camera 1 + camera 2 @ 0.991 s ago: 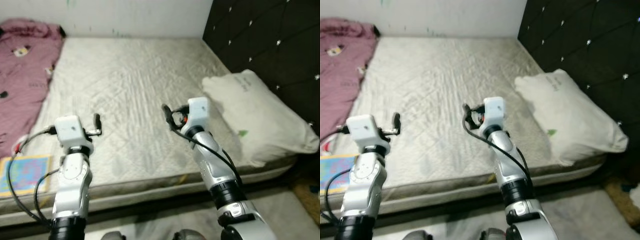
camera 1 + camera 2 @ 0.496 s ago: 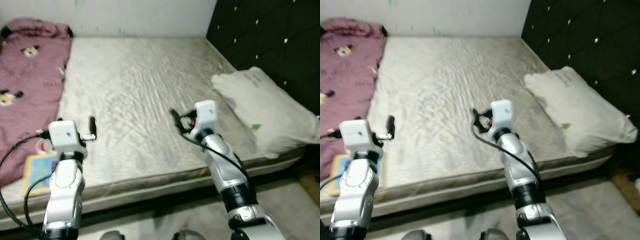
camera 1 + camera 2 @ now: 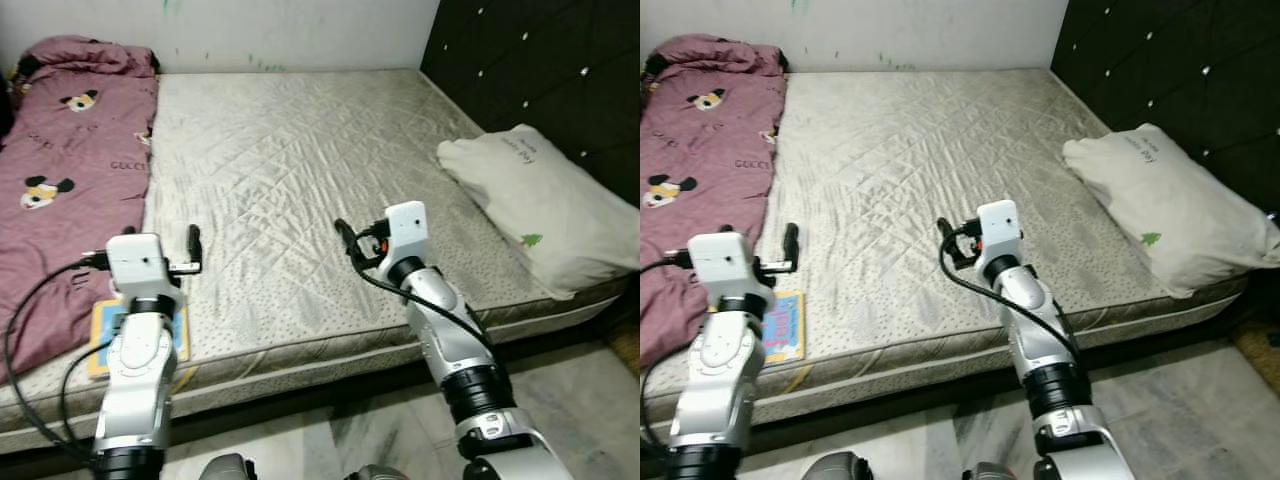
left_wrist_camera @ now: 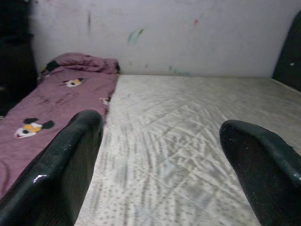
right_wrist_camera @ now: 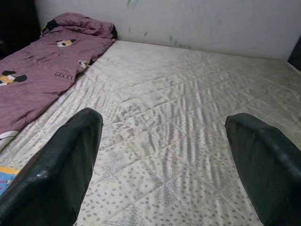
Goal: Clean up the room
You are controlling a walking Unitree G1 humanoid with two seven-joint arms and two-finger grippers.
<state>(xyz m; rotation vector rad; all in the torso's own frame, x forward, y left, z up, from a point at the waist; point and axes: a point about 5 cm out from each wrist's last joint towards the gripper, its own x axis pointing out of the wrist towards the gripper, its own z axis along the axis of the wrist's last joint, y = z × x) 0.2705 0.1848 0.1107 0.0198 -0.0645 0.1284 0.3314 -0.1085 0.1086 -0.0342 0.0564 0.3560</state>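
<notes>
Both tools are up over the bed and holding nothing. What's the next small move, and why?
Probably lower the left tool toward the colourful book at the mattress edge. It is the nearest loose item, lying flat beside the purple blanket just under that arm, and the tool's fingers are already open. The right tool is open too, but sits farther from it.

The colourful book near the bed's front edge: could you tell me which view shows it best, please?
The right eye view: the book lies flat beside the purple blanket, only the right part of its cover visible. In the left eye view the left arm hides most of it. The right wrist view catches just a blue corner at the picture's edge.
</notes>
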